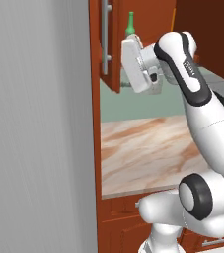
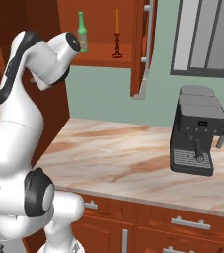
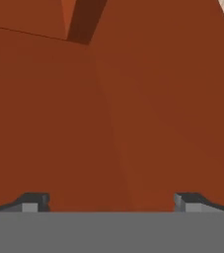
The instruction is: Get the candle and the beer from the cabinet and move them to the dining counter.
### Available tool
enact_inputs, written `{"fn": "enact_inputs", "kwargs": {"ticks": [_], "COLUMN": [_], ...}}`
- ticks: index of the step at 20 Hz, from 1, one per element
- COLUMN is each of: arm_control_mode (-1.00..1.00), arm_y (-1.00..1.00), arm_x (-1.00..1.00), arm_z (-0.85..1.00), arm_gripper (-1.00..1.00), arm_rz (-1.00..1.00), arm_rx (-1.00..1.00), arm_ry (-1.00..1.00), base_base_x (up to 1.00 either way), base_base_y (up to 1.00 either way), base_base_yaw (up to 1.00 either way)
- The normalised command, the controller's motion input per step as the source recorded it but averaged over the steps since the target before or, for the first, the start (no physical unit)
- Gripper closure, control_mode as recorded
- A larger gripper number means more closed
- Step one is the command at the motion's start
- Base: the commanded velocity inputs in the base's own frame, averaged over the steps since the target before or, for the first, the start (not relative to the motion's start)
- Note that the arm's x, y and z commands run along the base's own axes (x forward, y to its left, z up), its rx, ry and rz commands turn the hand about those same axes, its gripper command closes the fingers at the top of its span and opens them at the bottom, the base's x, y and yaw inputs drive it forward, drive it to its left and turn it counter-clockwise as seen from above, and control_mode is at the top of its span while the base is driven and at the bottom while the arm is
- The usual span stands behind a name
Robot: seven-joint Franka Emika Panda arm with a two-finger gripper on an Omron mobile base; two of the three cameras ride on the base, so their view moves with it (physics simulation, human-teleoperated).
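The beer (image 2: 82,31) and the candle (image 2: 117,33) both stand upright on the shelf of the open cabinet (image 2: 103,57), the bottle nearer the pincer (image 3: 111,201) and the candle a little beyond it, the two apart and neither yet taken. Nearest, the pincer is spread as wide as it goes, its two dark tips far apart at the foot of the hand view, with nothing between them and nothing touched; ahead of them lies only bare red-brown wood, so the hand appears aimed at a cabinet panel and not at the bottle. In the left base view the hand sits just below the green bottle top (image 1: 130,24) and close beside the open door (image 1: 111,44) with its long grey handle (image 1: 105,37). From here the likely trouble, I judge, is a reach that goes in low or off line: the fingers or wrist could strike the shelf edge or the door, or brush the bottle's side and tip it into the thin candle behind. A grip taken high on the narrow neck might also slip. Below the pincer lies the marbled desk (image 2: 133,158), and farther off to its side a dark coffee machine (image 2: 197,131) stands under a window (image 2: 207,37).
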Motion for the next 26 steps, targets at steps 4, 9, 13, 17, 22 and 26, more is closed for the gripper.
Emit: {"fn": "enact_inputs", "kwargs": {"ticks": [4, 9, 13, 17, 22, 26], "arm_control_mode": [-1.00, -1.00, -1.00, -1.00, -1.00, -1.00], "arm_y": [0.59, 0.35, 0.00, -0.17, -0.48, -0.53], "arm_x": [-0.30, -0.17, -0.02, 0.00, 0.04, 0.16], "arm_z": [0.00, 0.03, -0.03, 0.03, 0.17, 0.14], "arm_gripper": [-1.00, -1.00, -1.00, -1.00, -1.00, -1.00], "arm_rz": [0.06, 0.00, 0.00, 0.00, -0.03, 0.00], "arm_rx": [0.00, -0.01, -0.03, -0.06, -0.09, -0.12], "arm_ry": [-0.06, -0.05, 0.00, -0.11, -0.07, -0.09], "base_base_x": [0.00, 0.00, 0.00, 0.00, 0.00, 0.00], "base_base_y": [0.00, 0.00, 0.00, 0.00, 0.00, 0.00], "base_base_yaw": [0.00, 0.00, 0.00, 0.00, 0.00, 0.00]}}
